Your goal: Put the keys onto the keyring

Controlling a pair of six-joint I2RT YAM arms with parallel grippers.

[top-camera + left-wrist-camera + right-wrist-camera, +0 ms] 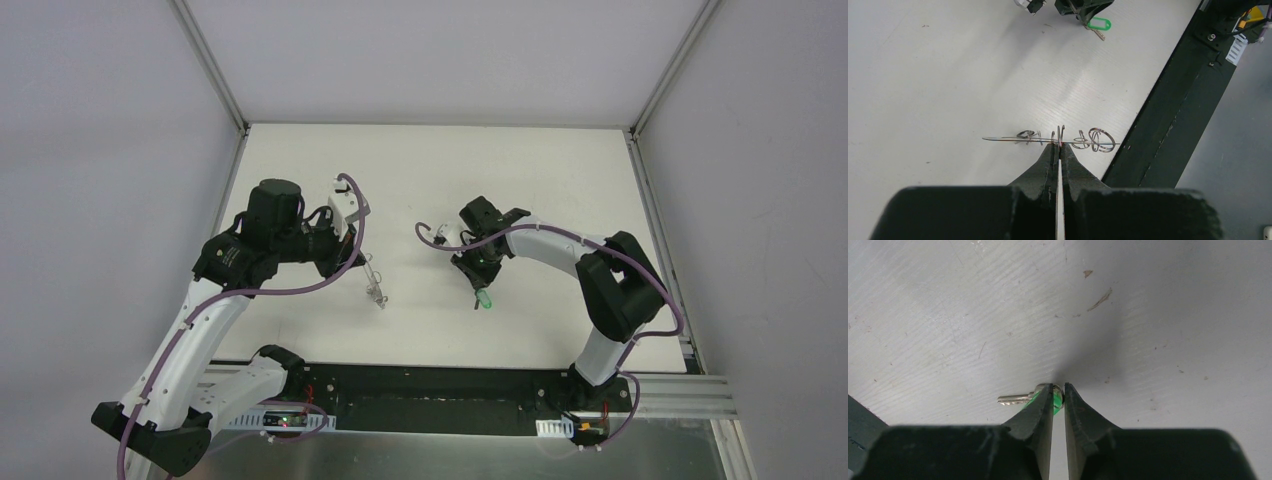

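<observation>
Seen from above, the left gripper (pixel 367 270) pinches the keyring (pixel 376 292) high over the table (pixel 430 180), while the key (pixel 485 300) lies at the right gripper (pixel 481 283) tips. The left wrist view shows jaws clamped on the wire. The right wrist view shows jaws slightly parted, the key's green head held between the fingertips.

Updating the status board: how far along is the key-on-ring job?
Done: left gripper is shut on the keyring. In hand: right gripper, jaws slightly parted, grips the key, which seems to lie on the table. Left: lift the key, carry it across, thread it onto the keyring.
</observation>
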